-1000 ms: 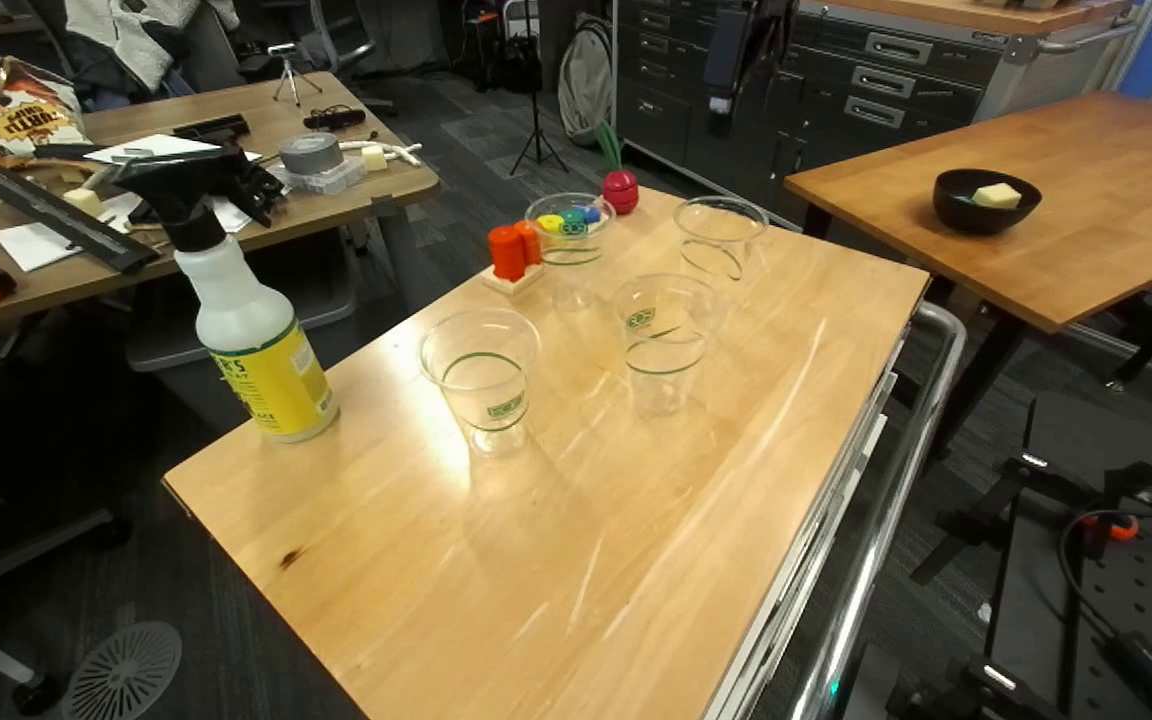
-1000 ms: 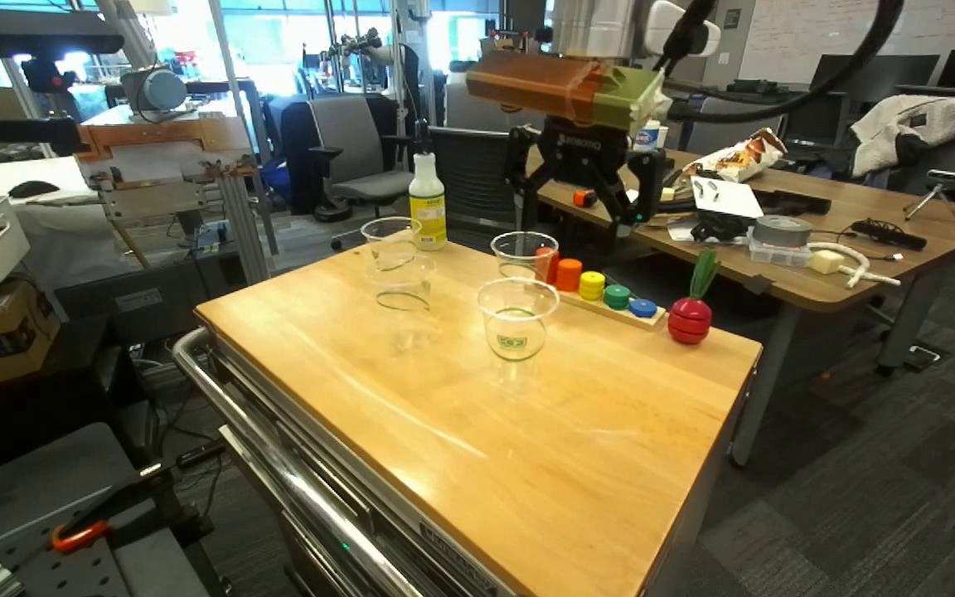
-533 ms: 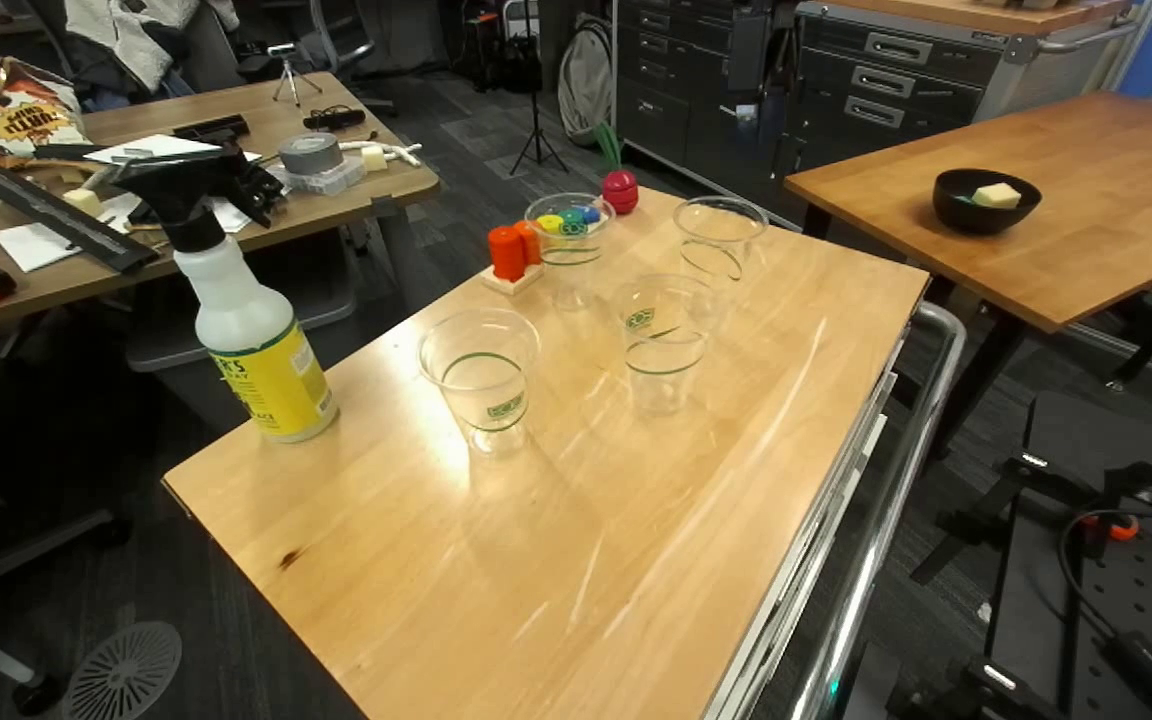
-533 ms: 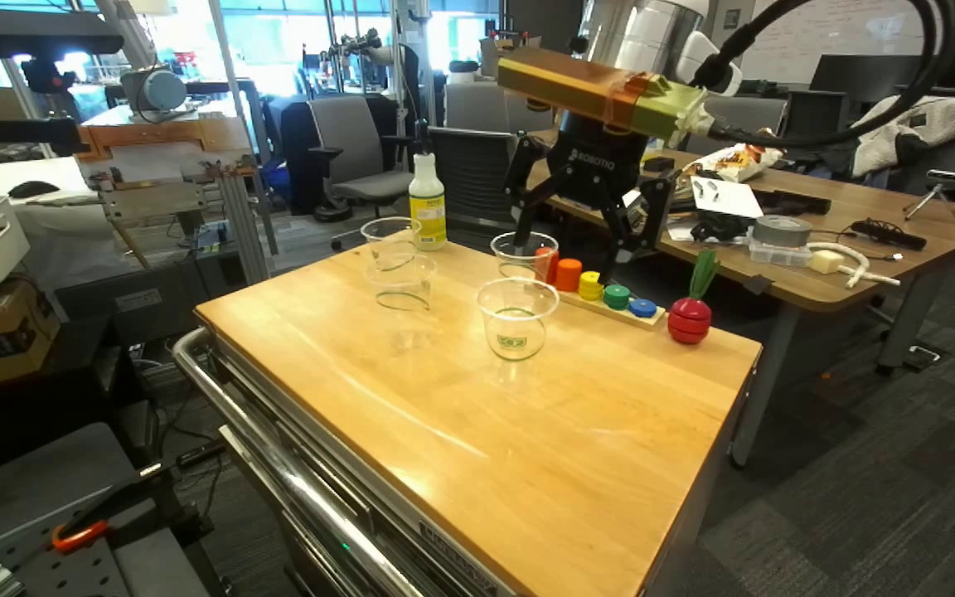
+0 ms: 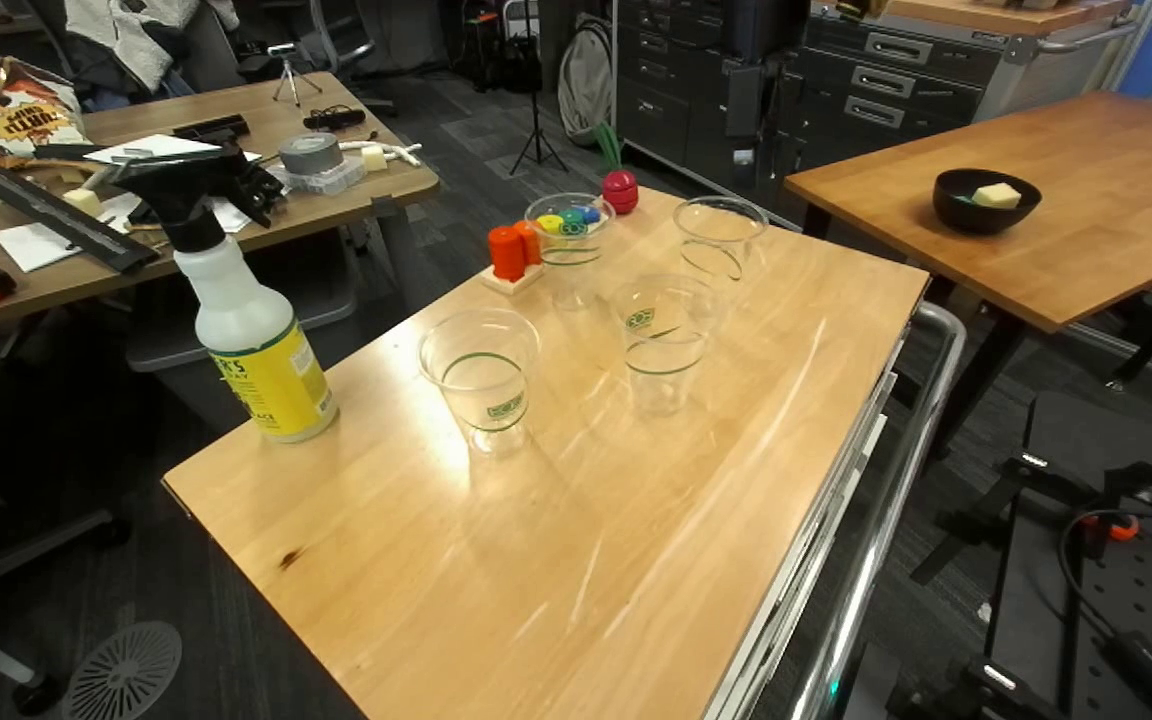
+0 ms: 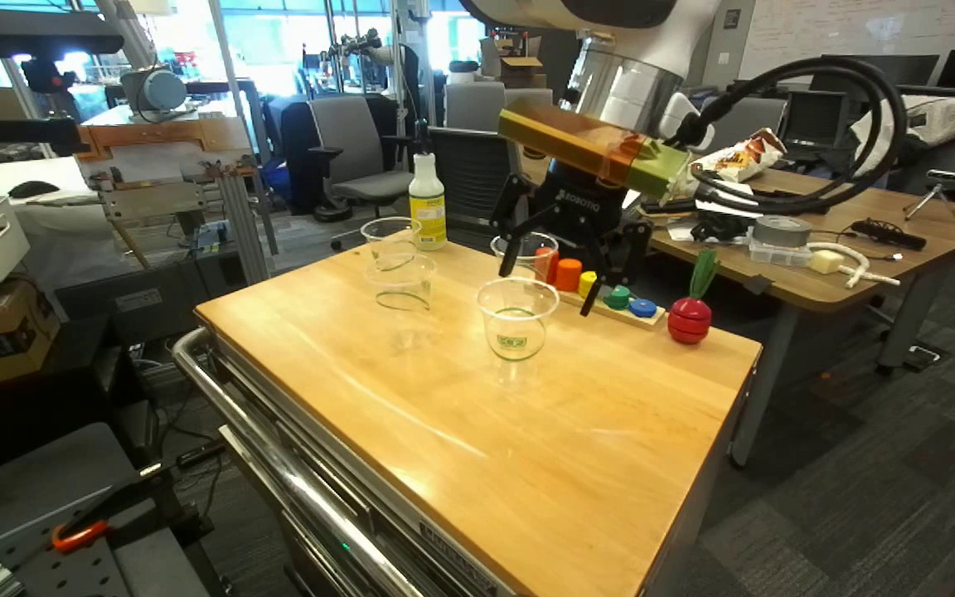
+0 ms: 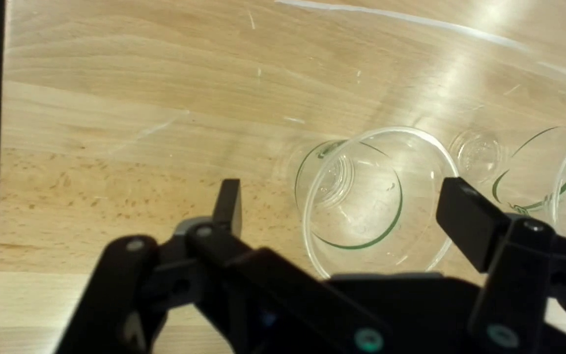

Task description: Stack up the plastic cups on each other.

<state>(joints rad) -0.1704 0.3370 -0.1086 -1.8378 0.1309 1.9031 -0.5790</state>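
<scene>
Several clear plastic cups with green bands stand upright and apart on the wooden table. In an exterior view they are at front left (image 5: 486, 385), front right (image 5: 664, 350), back left (image 5: 571, 260) and back right (image 5: 721, 245). In an exterior view, my gripper (image 6: 547, 288) is open with nothing between its fingers, tilted above the nearest cup (image 6: 517, 327). In the wrist view, a cup (image 7: 361, 216) shows below, between the spread fingertips of the gripper (image 7: 339, 211). Another cup (image 7: 533, 167) is partly behind the right finger. The gripper (image 5: 756, 140) is dim against dark cabinets.
A yellow-labelled spray bottle (image 5: 271, 350) stands at a table corner; it also shows in an exterior view (image 6: 428, 211). Coloured blocks on a strip (image 6: 593, 290) and a red radish toy (image 6: 690, 319) line one edge. A metal rail (image 5: 886, 540) runs along the opposite side.
In an exterior view my gripper has come down toward the cups and tilted, its fingers still spread. The cups have not moved.
</scene>
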